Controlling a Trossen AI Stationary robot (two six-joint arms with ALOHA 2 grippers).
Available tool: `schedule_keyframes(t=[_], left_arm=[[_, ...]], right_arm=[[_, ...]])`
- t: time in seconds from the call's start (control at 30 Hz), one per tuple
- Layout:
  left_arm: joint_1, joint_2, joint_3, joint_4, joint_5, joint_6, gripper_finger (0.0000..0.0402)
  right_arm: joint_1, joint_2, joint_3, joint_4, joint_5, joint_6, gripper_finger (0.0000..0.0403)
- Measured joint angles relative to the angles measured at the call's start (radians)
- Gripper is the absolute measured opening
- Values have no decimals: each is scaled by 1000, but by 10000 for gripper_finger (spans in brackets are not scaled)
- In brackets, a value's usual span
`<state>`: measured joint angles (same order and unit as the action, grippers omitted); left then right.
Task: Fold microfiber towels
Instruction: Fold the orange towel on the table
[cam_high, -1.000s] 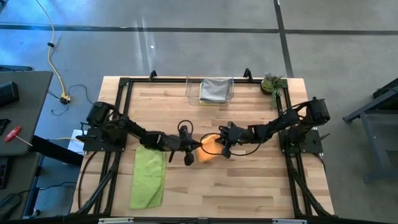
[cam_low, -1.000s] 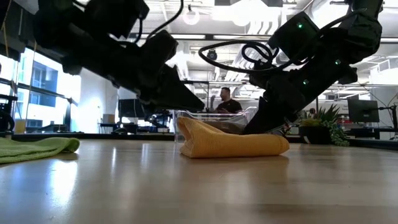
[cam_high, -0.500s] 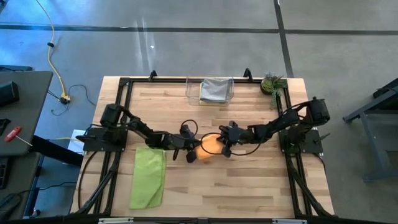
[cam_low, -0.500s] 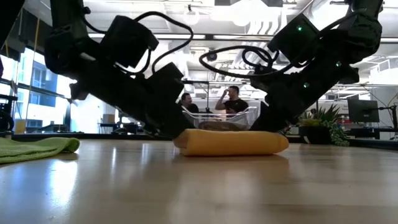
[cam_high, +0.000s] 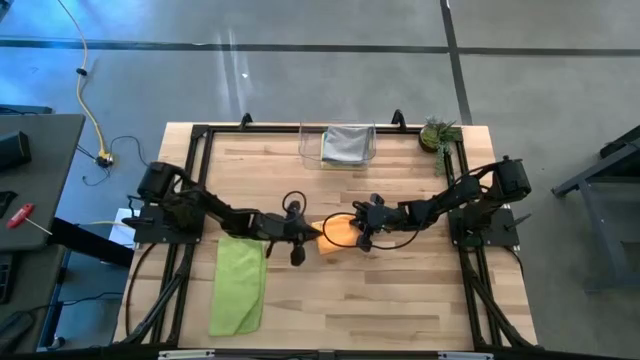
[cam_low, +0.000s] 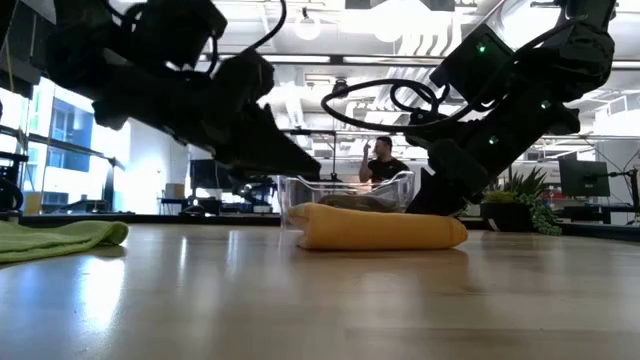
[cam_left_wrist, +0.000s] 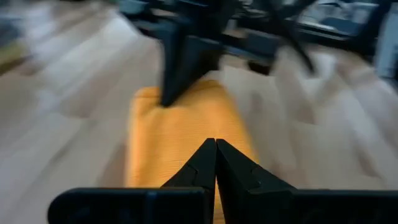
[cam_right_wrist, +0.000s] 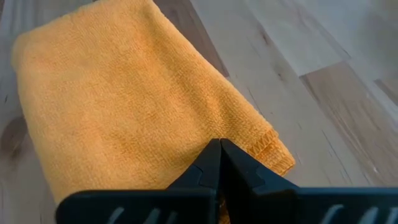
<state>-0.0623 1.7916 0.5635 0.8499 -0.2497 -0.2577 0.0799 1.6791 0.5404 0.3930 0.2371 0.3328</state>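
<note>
Folded towel (cam_high: 337, 232) between both arms, mid-table (cam_high: 400, 290)

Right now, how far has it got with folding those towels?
Looks done: a grey towel lies in the clear bin. In hand: the orange towel is folded mid-table, with the shut left gripper and shut right gripper at its two ends. Left: the lime green towel lies long and loosely folded near the left arm.

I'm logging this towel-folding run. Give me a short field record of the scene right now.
orange towel: folded, table centre
lime green towel: flat, near the left arm
grey towel: in the clear bin, far edge
left gripper: fingers shut, at the orange towel's left end
right gripper: fingers shut, pressing on the orange towel
plant: far right corner
</note>
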Motion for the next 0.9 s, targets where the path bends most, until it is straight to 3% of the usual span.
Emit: schedule_keyframes(t=[0.33, 0.6, 0.73, 0.9], left_arm=[[4, 115, 62, -22, -15, -3, 0], [17, 167, 57, -27, 23, -27, 0], [17, 167, 57, -35, 26, -27, 0], [20, 168, 57, -41, 26, -27, 0]], right_arm=[[0, 0, 0, 2, 3, -3, 0], [0, -17, 6, -39, -19, -131, 6], [3, -58, 66, -201, -60, -152, 48], [73, -92, 189, -420, -72, -228, 145]])
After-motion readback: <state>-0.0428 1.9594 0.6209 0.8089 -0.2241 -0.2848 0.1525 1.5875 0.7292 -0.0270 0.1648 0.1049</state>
